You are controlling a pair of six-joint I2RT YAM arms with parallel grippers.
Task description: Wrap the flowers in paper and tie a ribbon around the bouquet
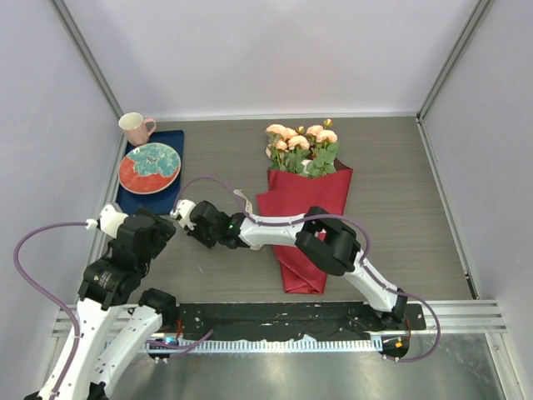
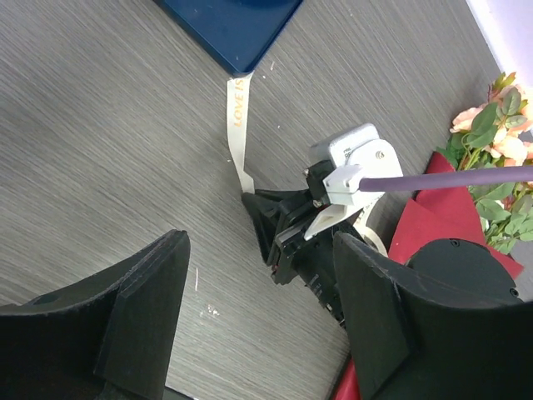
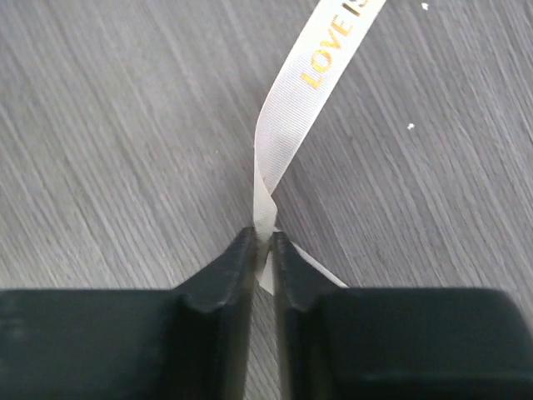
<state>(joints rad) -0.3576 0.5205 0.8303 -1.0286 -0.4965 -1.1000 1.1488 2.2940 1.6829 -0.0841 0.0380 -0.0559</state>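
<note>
The ribbon [image 3: 291, 117] is being pinched partway along by the right gripper [image 3: 265, 242], whose jaws are nearly closed. Part of its length is running away from them toward the tray [image 2: 229, 29]. The bouquet [image 1: 304, 208] is lying to the right, stems pointing toward the arms. The left gripper [image 1: 158, 227] is being held wide open, just beside.

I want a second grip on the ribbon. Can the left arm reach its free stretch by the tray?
Probably yes: the left pincer is open, the ribbon lies on the table ahead; the right pincer holds another part.
</note>
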